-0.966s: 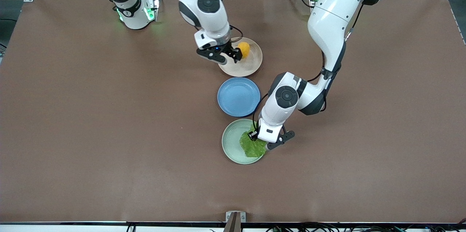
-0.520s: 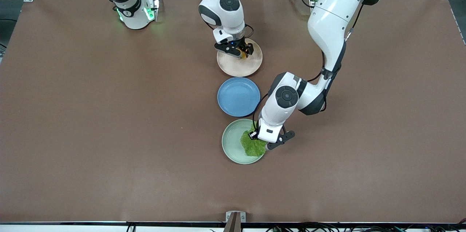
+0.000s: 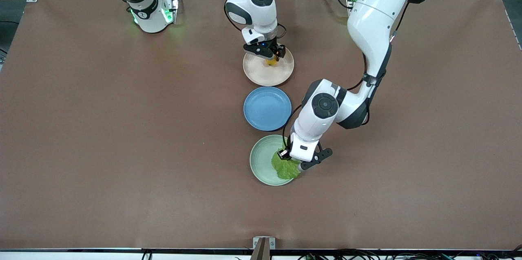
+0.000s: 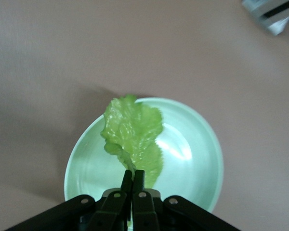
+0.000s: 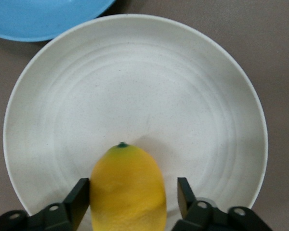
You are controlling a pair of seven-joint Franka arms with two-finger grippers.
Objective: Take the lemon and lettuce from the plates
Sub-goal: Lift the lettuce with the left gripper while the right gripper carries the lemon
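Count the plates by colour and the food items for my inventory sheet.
Beige-pink plate: 1
Blue plate: 1
Mint green plate: 1
Lemon: 1
Lettuce: 1
Total: 5

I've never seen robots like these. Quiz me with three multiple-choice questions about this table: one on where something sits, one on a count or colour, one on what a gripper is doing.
1. Where is the round blue plastic plate?
A. Between the pale beige-pink plate and the pale mint green plate
B. Under the lemon
C. At the table's edge

2. How many plates are on the table?
A. Two
B. Three
C. Four

3. What is the left gripper doing?
A. Hanging open over bare table
B. Pinching the crinkled bright green lettuce leaf
C. Holding the lemon

Answers:
1. A, the front view shows the three plates in a row with blue in the middle.
2. B, beige-pink, blue and mint green.
3. B, the left wrist view shows its fingers shut on the leaf's stem end, while the right gripper straddles the small oval yellow-orange lemon with a gap showing at one finger.
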